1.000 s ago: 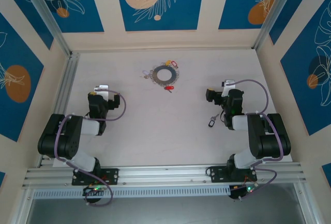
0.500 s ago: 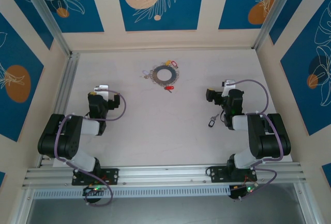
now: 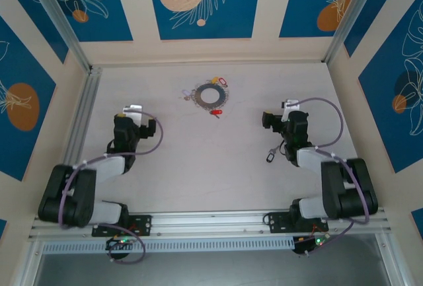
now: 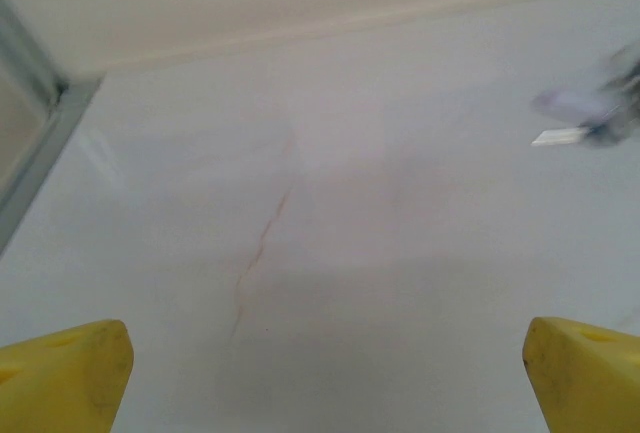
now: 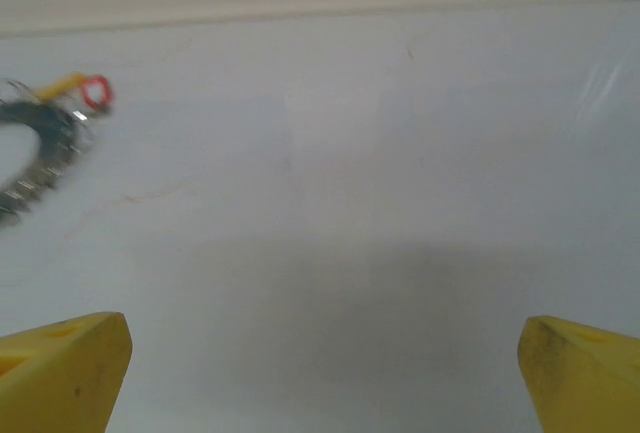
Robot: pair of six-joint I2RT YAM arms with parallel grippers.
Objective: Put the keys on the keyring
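Observation:
The grey keyring lies flat at the far middle of the table, its rim fringed with small keys and tags. A red-tagged key lies just in front of it. A silvery key lies to its left. Another loose key lies beside my right arm. My left gripper is open over bare table to the ring's near left. My right gripper is open to its near right. In the right wrist view the keyring and a red tag sit left of my open gripper. A blurred key lies far right of my left gripper.
Aluminium rails line the table's left side and near edge. Cream walls with blue panels close in the back and both sides. A thin crack mark runs across the pale tabletop ahead of the left gripper.
Both arms have moved a little, carrying the grippers slightly upward. The keyring and keys have not moved.

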